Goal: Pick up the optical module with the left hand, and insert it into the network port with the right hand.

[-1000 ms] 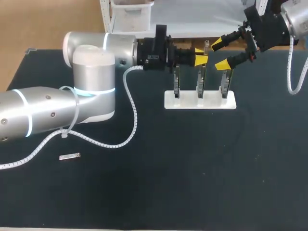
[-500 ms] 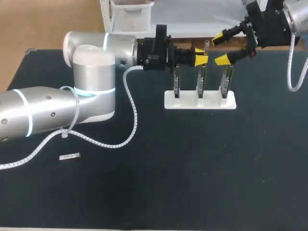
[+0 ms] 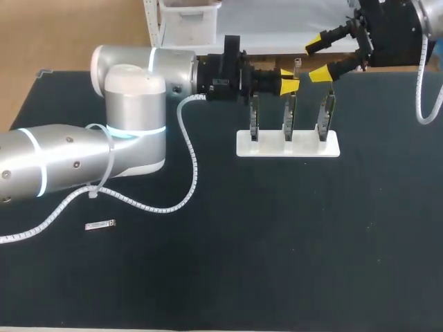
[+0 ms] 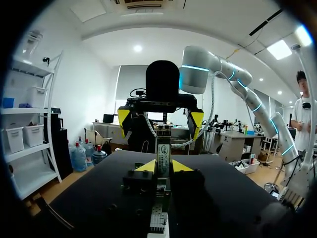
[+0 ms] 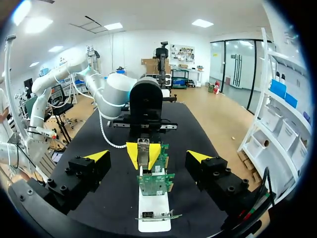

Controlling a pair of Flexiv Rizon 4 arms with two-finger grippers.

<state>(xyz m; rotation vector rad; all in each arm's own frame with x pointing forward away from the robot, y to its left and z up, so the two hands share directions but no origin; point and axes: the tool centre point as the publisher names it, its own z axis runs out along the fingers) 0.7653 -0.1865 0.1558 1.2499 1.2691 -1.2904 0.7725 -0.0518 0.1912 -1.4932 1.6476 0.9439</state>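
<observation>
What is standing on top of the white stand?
Three green boards stand upright on the white stand. The left gripper, holding the optical module, hides the middle board's top edge.

Green circuit boards [image 5: 154,182], a white stand [image 3: 304,147] and a black table [image 3: 277,242].

Head cam: high, behind, looking down. Wrist cams oppose, prob. close; all share stand [image 3: 304,146].

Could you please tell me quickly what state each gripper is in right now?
Left gripper: jaws closed on the optical module.
Right gripper: jaws open, empty.
</observation>
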